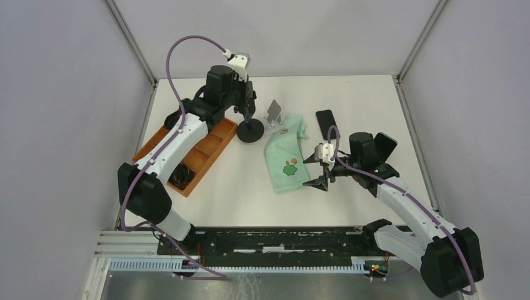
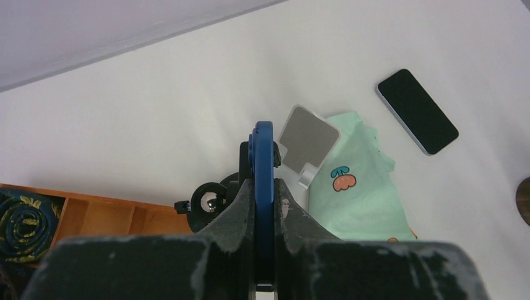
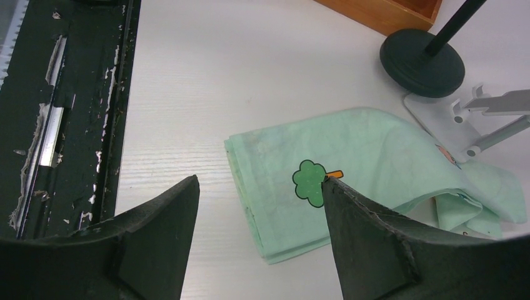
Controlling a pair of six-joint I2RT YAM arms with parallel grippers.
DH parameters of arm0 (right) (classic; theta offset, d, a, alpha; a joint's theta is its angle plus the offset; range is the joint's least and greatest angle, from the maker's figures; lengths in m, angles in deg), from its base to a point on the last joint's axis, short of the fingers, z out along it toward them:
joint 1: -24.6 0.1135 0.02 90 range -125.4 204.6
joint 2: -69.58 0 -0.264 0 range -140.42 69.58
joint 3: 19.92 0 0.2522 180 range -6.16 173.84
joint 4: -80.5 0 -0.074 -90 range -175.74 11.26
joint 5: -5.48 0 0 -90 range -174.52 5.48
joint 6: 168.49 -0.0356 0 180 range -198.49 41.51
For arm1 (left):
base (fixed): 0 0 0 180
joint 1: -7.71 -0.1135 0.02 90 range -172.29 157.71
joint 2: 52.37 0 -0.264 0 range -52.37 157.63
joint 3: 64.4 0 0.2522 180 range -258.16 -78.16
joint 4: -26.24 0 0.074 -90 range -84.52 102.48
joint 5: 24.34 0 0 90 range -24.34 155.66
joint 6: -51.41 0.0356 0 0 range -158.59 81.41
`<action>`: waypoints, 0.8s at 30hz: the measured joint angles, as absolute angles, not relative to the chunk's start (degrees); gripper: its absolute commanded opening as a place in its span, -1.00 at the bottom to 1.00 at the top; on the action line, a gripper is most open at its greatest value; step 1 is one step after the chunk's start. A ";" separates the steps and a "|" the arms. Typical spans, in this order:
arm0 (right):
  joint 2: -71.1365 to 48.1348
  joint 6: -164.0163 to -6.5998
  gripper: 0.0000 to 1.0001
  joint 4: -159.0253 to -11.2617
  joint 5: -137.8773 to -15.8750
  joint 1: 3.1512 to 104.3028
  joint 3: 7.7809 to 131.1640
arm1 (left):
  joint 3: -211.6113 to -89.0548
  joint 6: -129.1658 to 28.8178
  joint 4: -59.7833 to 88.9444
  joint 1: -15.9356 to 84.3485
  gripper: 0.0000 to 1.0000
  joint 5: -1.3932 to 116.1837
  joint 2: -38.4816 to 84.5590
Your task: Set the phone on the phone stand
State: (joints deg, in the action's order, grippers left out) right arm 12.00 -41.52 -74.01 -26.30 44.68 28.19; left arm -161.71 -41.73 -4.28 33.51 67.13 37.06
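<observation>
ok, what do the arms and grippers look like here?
Both the left arm and right arm: white link shells, black joint housings, a purple cable along each, white camera mount at the wrist. On the left gripper and right gripper: black wedge-shaped fingers, edges scuffed pale.

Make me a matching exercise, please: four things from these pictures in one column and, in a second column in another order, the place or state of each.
Things:
1. phone
2. phone stand
3. left gripper
4. right gripper

Places or states:
A. open, the green cloth showing between its fingers
B. lying flat on the table
C. shut on a blue piece
D. standing beside the green cloth, with nothing on it

Pairs: 1-B, 2-D, 3-C, 4-A
</observation>
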 measured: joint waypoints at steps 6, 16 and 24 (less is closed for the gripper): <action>12.00 -41.50 0.55 -73.99 -26.30 44.68 28.19 | -163.57 -41.14 -0.21 32.29 -0.96 67.24 41.28; 12.00 -41.52 0.57 -74.01 -26.30 44.68 28.19 | -168.09 -38.65 6.11 29.92 -0.96 68.38 49.61; 12.00 -41.50 0.57 -74.01 -26.41 44.68 28.19 | -172.12 -37.01 7.66 29.12 -0.63 68.55 54.48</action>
State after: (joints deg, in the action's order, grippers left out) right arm 12.00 -41.50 -74.01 -26.41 44.68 28.19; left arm -172.12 -37.01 7.66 29.12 68.55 54.48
